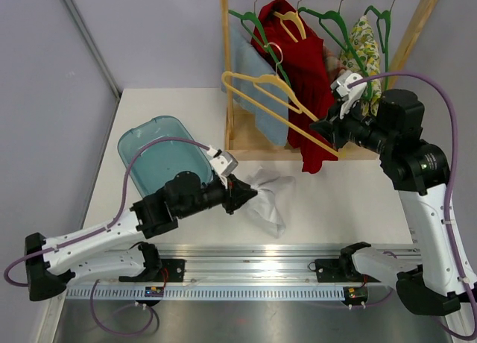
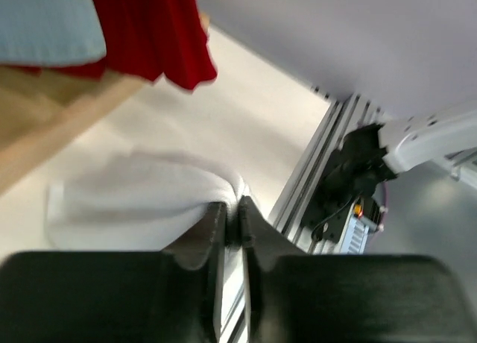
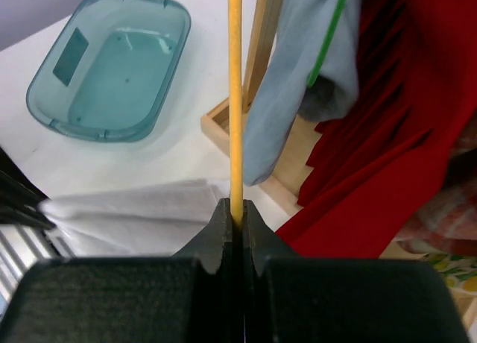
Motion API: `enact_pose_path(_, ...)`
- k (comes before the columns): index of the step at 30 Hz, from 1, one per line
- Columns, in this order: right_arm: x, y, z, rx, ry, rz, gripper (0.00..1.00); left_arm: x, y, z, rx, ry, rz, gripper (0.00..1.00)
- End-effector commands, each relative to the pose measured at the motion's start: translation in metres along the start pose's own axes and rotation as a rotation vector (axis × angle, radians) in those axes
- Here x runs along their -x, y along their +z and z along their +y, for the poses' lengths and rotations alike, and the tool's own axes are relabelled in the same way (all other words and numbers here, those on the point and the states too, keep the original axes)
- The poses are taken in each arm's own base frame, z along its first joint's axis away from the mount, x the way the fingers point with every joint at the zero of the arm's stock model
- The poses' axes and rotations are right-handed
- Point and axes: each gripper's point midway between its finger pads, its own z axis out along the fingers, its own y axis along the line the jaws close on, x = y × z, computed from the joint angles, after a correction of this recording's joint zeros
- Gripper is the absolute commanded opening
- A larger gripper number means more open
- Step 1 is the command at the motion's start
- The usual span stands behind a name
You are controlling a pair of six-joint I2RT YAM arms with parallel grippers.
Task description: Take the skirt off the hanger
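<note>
Left gripper [image 2: 232,209] jaws stand nearly together at the edge of the white skirt [image 1: 268,197], which is crumpled in the air above the table [image 1: 171,104], off the hanger; whether cloth is pinched cannot be told. Right gripper [image 3: 238,209] jaws clamp the yellow hanger [image 3: 235,97] by the rack [image 1: 414,30]; advised: let go fully, lift clear without dragging the skirt.

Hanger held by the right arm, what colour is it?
The hanger is yellow, shown best in the right wrist view.
</note>
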Motion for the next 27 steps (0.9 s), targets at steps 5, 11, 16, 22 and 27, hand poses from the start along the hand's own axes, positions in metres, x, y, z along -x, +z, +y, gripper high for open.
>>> enact_pose_path(5, 0.044, 0.003, -0.033, -0.140, 0.008, -0.064, 0.00, -0.036, 0.016, 0.007, -0.027, 0.039, 0.029, 0.76)
enact_pose_path(11, 0.070, 0.003, -0.053, -0.224, -0.002, -0.106, 0.00, -0.036, -0.007, 0.027, 0.064, 0.124, 0.015, 0.98)
enact_pose_path(16, 0.079, 0.000, -0.052, -0.221, 0.002, -0.134, 0.00, -0.051, -0.031, 0.049, 0.158, 0.145, 0.022, 0.99)
enact_pose_path(22, 0.094, 0.033, -0.050, -0.212, 0.034, -0.151, 0.00, -0.052, -0.050, 0.062, 0.233, 0.101, -0.024, 0.99)
enact_pose_path(27, 0.121, 0.071, -0.056, -0.259, 0.065, -0.179, 0.00, -0.049, -0.059, 0.064, 0.251, 0.061, -0.057, 0.99)
